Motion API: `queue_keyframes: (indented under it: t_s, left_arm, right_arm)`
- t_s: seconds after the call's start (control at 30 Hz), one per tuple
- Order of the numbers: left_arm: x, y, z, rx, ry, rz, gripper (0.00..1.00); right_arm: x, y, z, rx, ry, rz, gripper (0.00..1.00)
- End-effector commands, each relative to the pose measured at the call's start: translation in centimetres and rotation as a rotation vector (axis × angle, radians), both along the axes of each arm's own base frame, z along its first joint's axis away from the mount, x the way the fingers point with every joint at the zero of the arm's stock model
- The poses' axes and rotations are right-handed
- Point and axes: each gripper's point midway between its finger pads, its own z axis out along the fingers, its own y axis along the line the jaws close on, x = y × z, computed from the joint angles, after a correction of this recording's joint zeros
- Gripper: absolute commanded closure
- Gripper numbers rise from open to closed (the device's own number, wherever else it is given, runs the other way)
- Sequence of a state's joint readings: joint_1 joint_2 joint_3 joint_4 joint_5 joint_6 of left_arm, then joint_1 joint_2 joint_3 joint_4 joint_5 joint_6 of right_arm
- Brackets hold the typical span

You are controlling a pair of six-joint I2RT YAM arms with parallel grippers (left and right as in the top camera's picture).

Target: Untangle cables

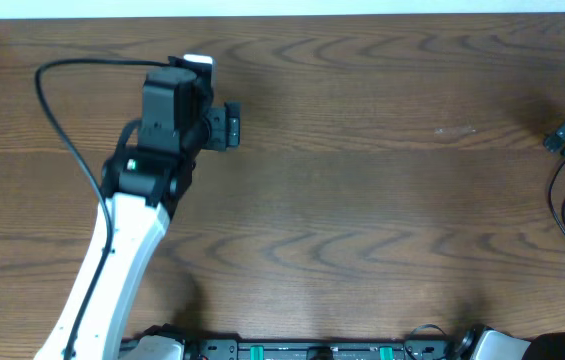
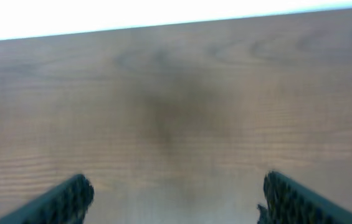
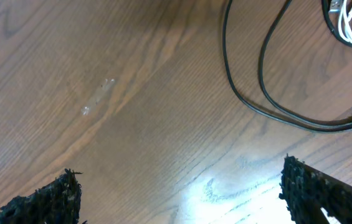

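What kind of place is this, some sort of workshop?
Probably a robotics test bench: a wood-grain table, a white robot arm reaching over it, and a loose black cord and white cord.

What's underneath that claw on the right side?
Bare wooden table lies under the open right gripper. The black cord and white cord lie ahead of it. Its fingers hide small patches of wood.

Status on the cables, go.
Both jaws open, empty. Black cord, white cord lie beyond right jaws, untouched. Nothing in between.

Partly beyond the picture's edge: white cord (image 3: 350, 38), black cord (image 3: 244, 99).
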State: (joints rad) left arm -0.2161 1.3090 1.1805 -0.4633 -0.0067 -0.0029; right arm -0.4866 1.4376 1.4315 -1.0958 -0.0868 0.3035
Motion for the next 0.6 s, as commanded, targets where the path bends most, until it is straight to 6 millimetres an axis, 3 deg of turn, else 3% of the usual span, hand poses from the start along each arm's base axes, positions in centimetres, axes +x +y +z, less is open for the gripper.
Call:
queue_keyframes:
  t_s: [0.0,0.37,0.57]
  left_arm:
    - [-1.1,0.7,0.0,-0.010,-0.104,0.012,0.12]
    - [-7.0,2.8,-0.7,-0.049,-0.396,0.060,0.12]
    - [-9.3,3.5,0.3,-0.106,-0.644,0.077,0.12]
  right_arm:
    - [0.2,0.1,0.6,-0.006,-0.017,0.004,0.01]
    - [0.2,0.1,0.6,-0.006,-0.017,0.004,0.01]
    - [0.2,0.1,0.6,-0.006,-0.017,0.004,0.01]
